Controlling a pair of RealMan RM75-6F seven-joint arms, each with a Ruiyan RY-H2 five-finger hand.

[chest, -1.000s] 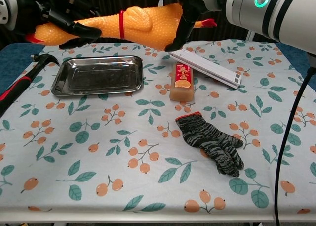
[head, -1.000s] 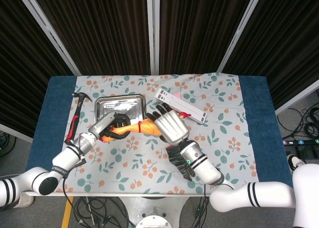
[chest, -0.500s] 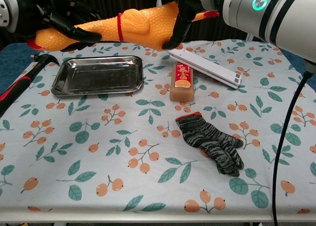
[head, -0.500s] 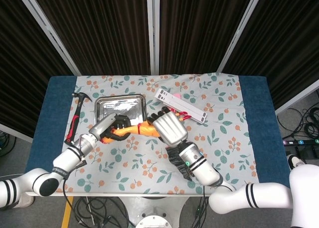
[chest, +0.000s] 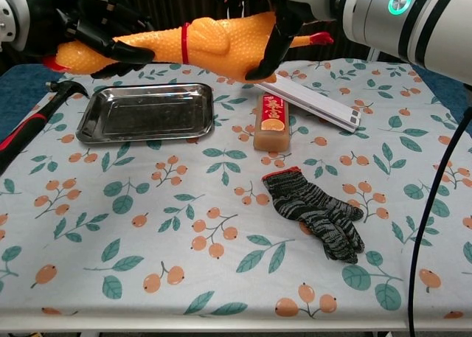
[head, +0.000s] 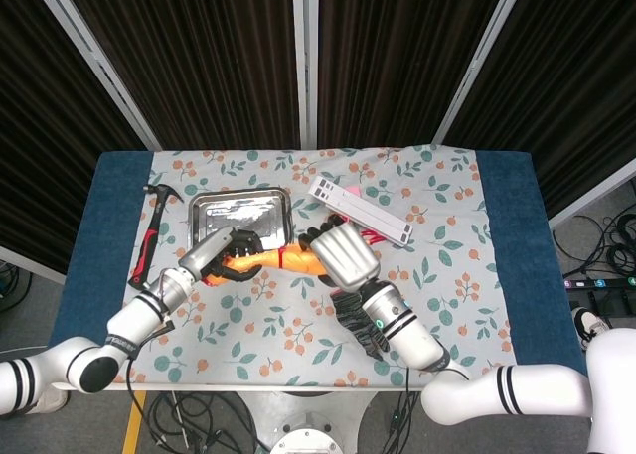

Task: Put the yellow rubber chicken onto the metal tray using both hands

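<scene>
The carrying step is in hand: the rubber chicken (chest: 199, 46) is hanging in the air between both robot hands, above the table (chest: 221, 278) and not yet on the tray (chest: 145, 113). In the chest view it is hovering over the tray's far edge, with its fat end reaching past the tray's right rim toward 2 o'clock of the tray, so it is not yet squarely over the tray.

By my judgement, the next move is calling for the right hand to let go and draw away, while the left hand keeps holding the chicken in the air. The toy looks soft, so uneven lowering could bend it or let one end catch the tray rim.

The left robot hand (chest: 92, 35) is gripping the narrow end of the chicken, its dark fingers wrapping around it from above and below, with the forearm reaching in from 7 o'clock in the head view. The right robot hand (head: 343, 258) is gripping the thick end, with its back facing up toward the head camera and its fingers (chest: 267, 53) curling down across the toy's side; its forearm is coming in from 5 o'clock.
</scene>
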